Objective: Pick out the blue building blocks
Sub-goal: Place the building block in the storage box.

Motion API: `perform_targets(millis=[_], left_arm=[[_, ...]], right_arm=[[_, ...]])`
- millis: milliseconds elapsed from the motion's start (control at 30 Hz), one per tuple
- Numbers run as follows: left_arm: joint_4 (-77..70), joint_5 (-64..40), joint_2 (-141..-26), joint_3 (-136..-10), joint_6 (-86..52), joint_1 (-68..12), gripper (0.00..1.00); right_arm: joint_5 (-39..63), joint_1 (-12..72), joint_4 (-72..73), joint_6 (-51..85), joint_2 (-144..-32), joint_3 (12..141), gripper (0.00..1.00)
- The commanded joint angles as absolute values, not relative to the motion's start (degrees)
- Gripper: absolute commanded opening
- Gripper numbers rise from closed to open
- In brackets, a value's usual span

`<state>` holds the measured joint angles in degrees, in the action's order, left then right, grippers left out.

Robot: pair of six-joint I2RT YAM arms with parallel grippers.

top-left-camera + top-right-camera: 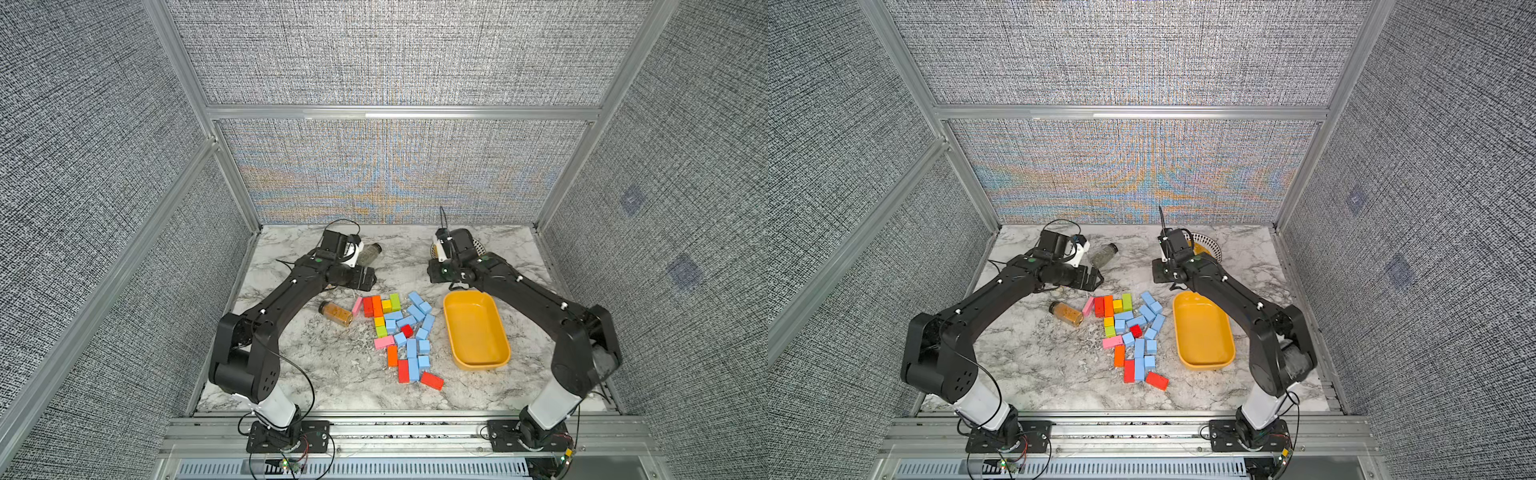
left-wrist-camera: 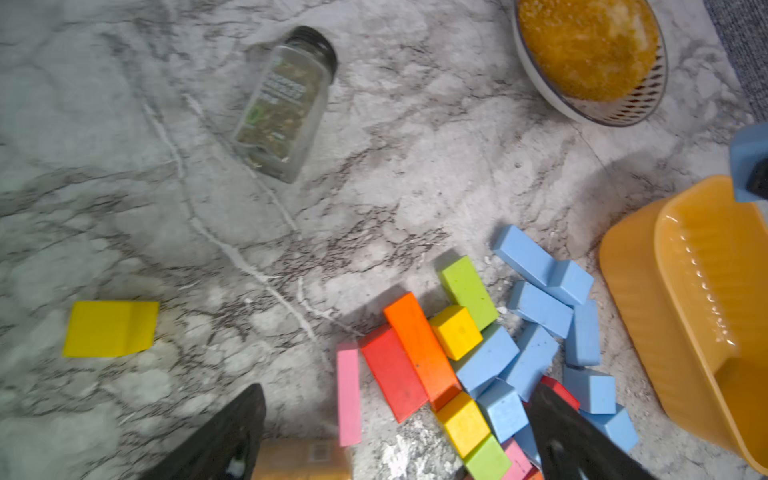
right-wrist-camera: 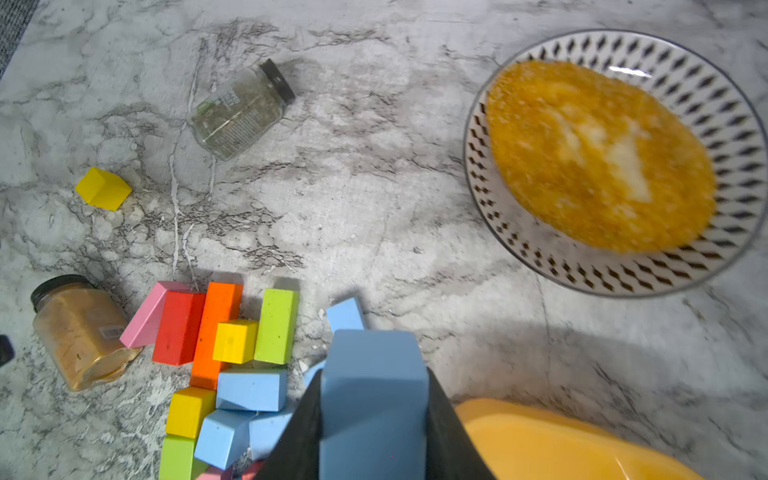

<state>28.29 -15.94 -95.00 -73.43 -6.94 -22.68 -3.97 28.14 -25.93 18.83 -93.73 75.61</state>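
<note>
in the middle of the tabletop (image 1: 316,365), between a toppled amber spice jar (image 1: 336,314) on the left and a yellow tub (image 1: 473,332) on the right, the blue building blocks (image 1: 411,347) are found mixed with blocks of other colours (image 1: 377,305); most of the blue ones are gathered along the right side of the heap, nearest the tub. they are seen as matte sky-blue cubes and longer bars with plain flat faces and crisp edges, a few lightly speckled. they are judged to be light, stiff and not fragile, so a firm squeeze should be tolerated; the painted faces may be a little slippery, and a bar is best taken across its narrow width near the middle, on two parallel faces, where room is left by its neighbours. one blue block (image 3: 374,361) is gripped between the jaws of the right pincer (image 3: 372,390), which is closed partway onto it and raised above the tabletop near the far end of the tub. the left pincer (image 2: 399,440) is spread fully wide and nothing is held in it; it is poised near the far left edge of the heap
</note>
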Motion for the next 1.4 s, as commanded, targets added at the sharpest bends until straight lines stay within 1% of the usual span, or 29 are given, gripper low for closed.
perform_targets(millis=[0, 133, 267, 400, 500, 667, 800, 933, 1033, 1167, 1233, 1300, 1367], left_arm=[[28.0, -17.6, -96.7, -74.6, -8.3, -25.1, 1.00], [28.4, -17.6, -99.3, -76.8, -7.7, -27.5, 1.00], [29.2, -19.2, -102.0, -79.6, -9.0, -28.3, 1.00], [29.5, -19.5, -102.5, -79.4, -9.5, -29.0, 1.00], [29.3, -19.8, -102.3, -78.7, -9.9, -29.2, 1.00], [29.3, -19.3, -102.6, -78.4, -9.7, -29.3, 1.00], [29.9, -18.7, -102.7, -79.2, -9.2, -29.3, 1.00], [30.3, -17.8, -102.7, -79.8, -8.5, -29.3, 1.00], [30.8, -17.6, -102.7, -80.0, -8.1, -29.3, 1.00], [31.1, -17.9, -103.4, -80.4, -8.4, -29.3, 1.00], [31.5, -17.8, -103.4, -80.9, -8.3, -29.3, 1.00], [31.9, -17.6, -103.5, -81.5, -8.3, -29.3, 1.00], [32.6, -17.4, -103.4, -82.1, -8.0, -29.3, 1.00]], right_arm=[[-4.6, 26.5, -24.8, 23.4, -87.7, 69.3, 0.20], [-3.8, 23.0, -24.3, 26.8, -80.1, 61.5, 0.20], [-4.5, 21.9, -23.1, 32.3, -74.1, 52.8, 0.20], [-2.5, 21.7, -20.5, 37.5, -70.9, 46.4, 0.20], [1.4, 21.7, -15.0, 39.3, -71.5, 42.1, 0.21], [4.2, 21.7, -9.4, 39.7, -79.3, 44.0, 0.23], [3.2, 21.5, -11.2, 38.3, -86.5, 49.8, 0.26], [3.3, 21.2, -14.2, 37.5, -90.4, 53.0, 0.32], [3.7, 20.8, -13.4, 37.2, -91.6, 52.9, 0.39], [4.0, 20.5, -13.2, 37.0, -91.3, 52.9, 0.46], [4.2, 20.5, -13.6, 36.7, -90.3, 53.2, 0.52], [3.7, 20.6, -14.8, 36.6, -88.9, 53.7, 0.55], [2.7, 20.5, -17.1, 36.5, -87.1, 54.2, 0.55]])
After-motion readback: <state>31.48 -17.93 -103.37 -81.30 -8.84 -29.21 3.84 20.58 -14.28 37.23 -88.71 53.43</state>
